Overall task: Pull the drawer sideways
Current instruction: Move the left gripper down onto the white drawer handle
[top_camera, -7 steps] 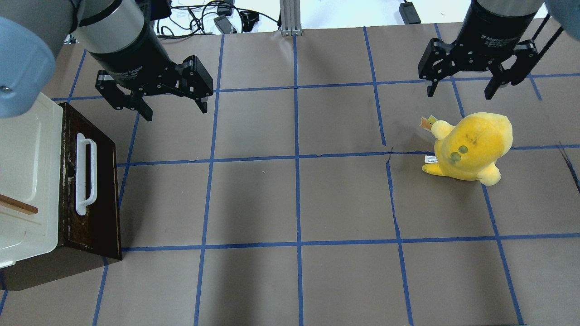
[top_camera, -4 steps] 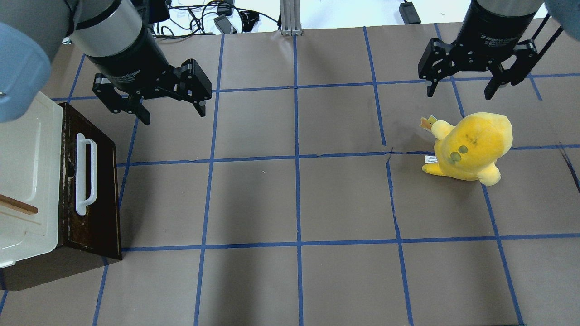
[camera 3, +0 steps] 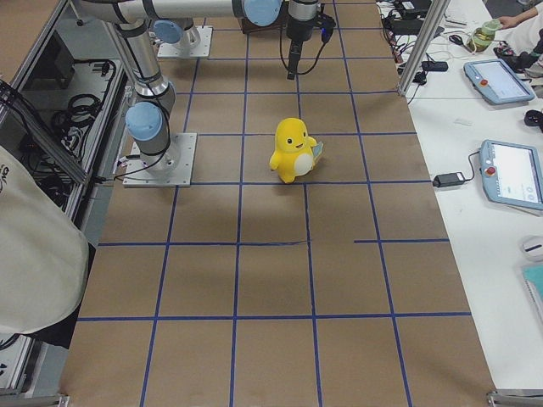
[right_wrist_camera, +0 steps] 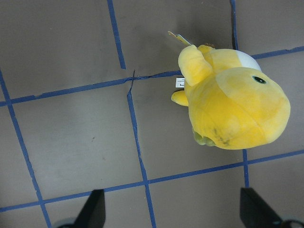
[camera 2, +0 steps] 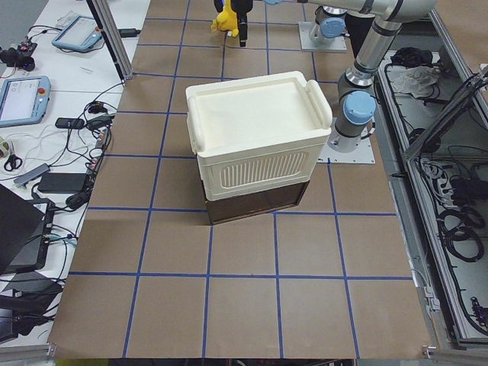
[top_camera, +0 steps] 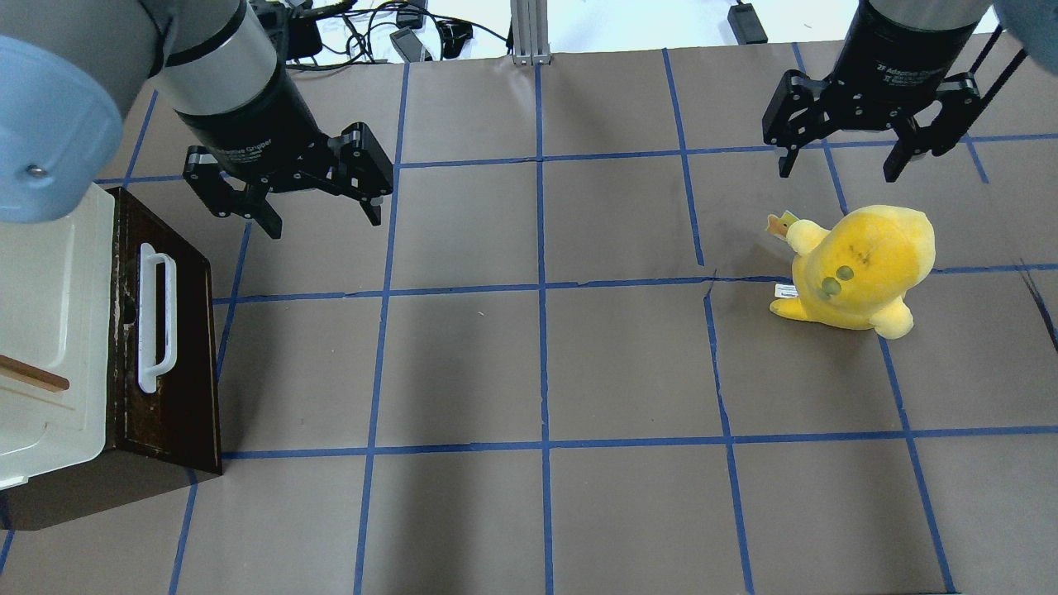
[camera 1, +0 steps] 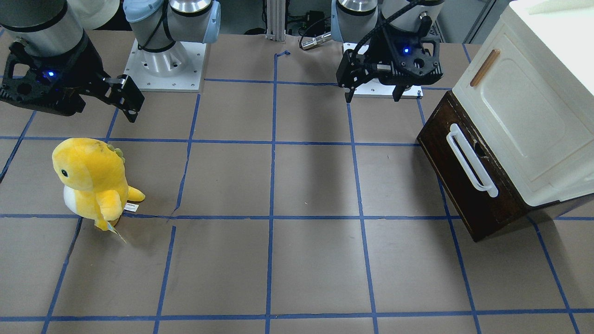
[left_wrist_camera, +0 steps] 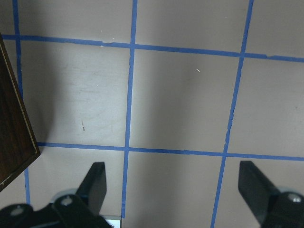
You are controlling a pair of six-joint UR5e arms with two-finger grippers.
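Note:
The dark-brown drawer (top_camera: 178, 388) with its white bar handle (top_camera: 155, 318) sits under a cream-white cabinet at the table's left edge. No pale inside shows. It also shows in the front-facing view (camera 1: 457, 185), and its corner shows in the left wrist view (left_wrist_camera: 14, 133). My left gripper (top_camera: 324, 225) is open and empty. It hovers above the table, beyond and to the right of the drawer's far corner, clear of the handle. My right gripper (top_camera: 836, 173) is open and empty at the far right, above a yellow plush.
The cream-white cabinet (top_camera: 50, 314) with a slim wooden handle stands on top of the drawer. A yellow plush dinosaur (top_camera: 860, 268) stands on the right side of the table. The brown table (top_camera: 537, 372) carries a grid of blue tape lines.
My left gripper has barely moved, still open. The right arm, drawer and plush have not moved.

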